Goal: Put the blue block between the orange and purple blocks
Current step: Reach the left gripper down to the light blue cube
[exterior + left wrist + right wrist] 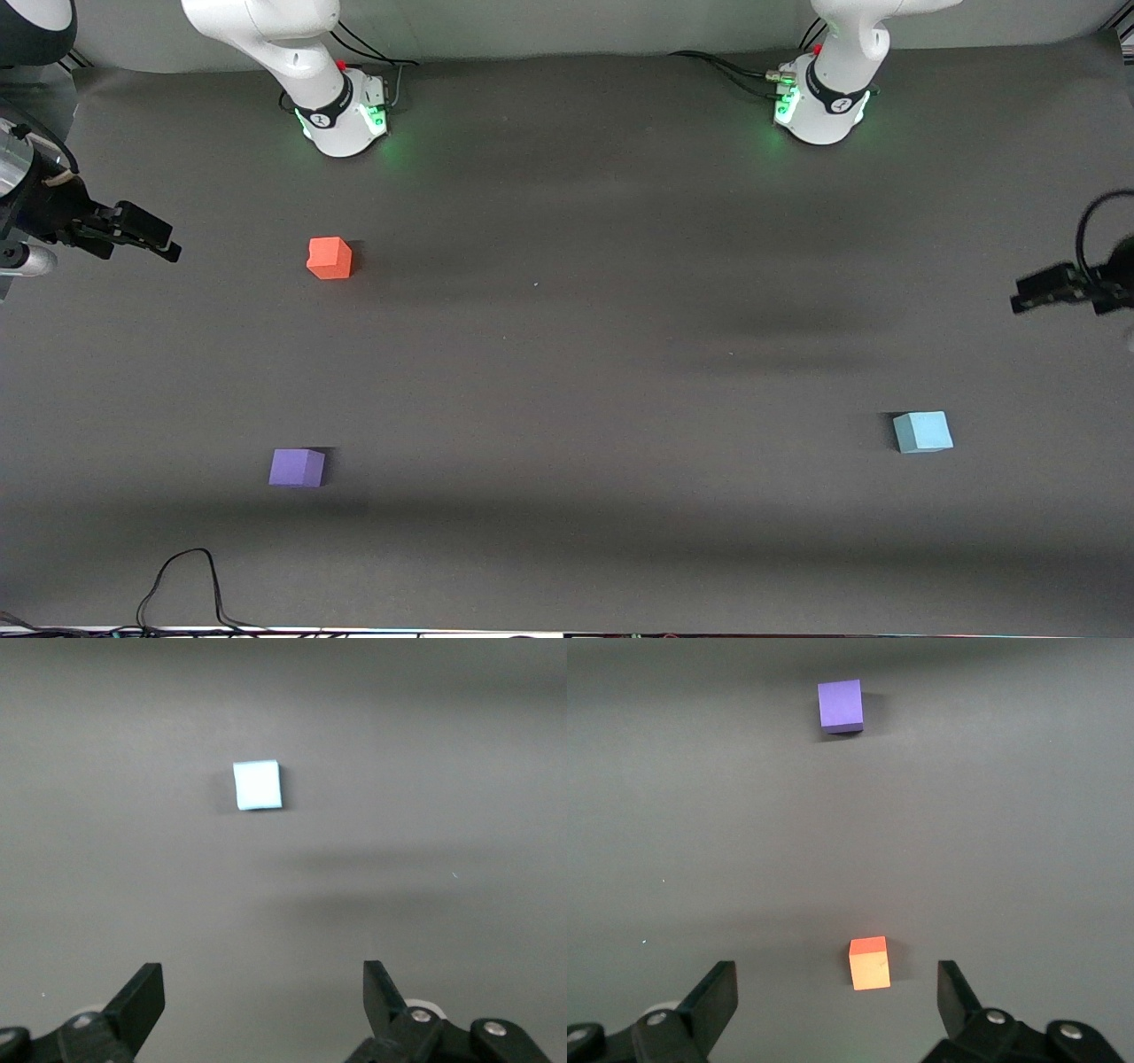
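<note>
Nothing grasped yet. Blue block (922, 431) sits well apart from orange (330, 258) and purple (297, 467), toward left arm's end. Left gripper (264, 992) high near blue block, fingers spread, empty; next, descend on it. Right gripper (837, 992) waits, spread, near orange.

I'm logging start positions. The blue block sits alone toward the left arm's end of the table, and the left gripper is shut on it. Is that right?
Not quite. The blue block does sit alone toward the left arm's end, but the left gripper is open and holds nothing; it is up above the table, as the left wrist view shows. The block lies untouched on the table.
</note>
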`<state>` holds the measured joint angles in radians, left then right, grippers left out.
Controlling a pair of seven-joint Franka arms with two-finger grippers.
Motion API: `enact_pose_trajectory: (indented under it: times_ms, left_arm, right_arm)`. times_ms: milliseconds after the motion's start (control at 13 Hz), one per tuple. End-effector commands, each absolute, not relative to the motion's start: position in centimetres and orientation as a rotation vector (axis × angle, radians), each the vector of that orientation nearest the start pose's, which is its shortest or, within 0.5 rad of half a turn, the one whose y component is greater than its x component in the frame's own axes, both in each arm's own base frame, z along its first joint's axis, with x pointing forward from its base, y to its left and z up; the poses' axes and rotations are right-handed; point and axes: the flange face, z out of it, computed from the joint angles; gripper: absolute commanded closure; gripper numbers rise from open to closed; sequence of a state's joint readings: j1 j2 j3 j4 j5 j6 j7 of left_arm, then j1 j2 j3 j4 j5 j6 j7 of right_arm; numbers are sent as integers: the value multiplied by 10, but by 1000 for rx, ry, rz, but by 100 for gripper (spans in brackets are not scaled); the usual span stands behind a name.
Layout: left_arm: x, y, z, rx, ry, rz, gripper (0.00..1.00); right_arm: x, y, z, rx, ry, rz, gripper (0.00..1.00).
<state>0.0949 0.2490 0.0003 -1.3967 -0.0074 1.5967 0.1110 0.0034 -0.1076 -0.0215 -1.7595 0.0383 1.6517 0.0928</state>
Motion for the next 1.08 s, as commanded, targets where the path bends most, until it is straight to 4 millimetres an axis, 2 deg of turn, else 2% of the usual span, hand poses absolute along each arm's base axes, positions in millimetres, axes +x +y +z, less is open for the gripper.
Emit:
enact_pose_trajectory:
  times_ms: [0, 154, 231, 385, 538, 769, 923, 1000]
  left_arm:
    - [655, 68, 548, -3152, 50, 68, 0]
    - [664, 70, 531, -3132, 52, 65, 0]
    - [669, 71, 514, -3126, 54, 56, 0]
    - [678, 72, 460, -3125, 58, 59, 0]
    - [683, 74, 397, -3125, 60, 49, 0]
    - [674, 71, 313, -3122, 67, -23, 0]
    - [669, 70, 269, -3121, 72, -54, 0]
    - [670, 67, 254, -3121, 75, -59, 0]
  right_arm:
    - [514, -4, 601, -3094, 190, -23, 0]
    - [514, -4, 601, -3094, 188, -25, 0]
    - [515, -4, 601, -3096, 188, -28, 0]
    - [516, -3, 601, -3097, 188, -42, 0]
    - [516, -2, 599, -3098, 205, -37, 0]
    - [514, -2, 592, -3096, 218, -46, 0]
    - [510, -2, 585, -3094, 222, -77, 0]
    - [510, -2, 584, -3094, 222, -77, 0]
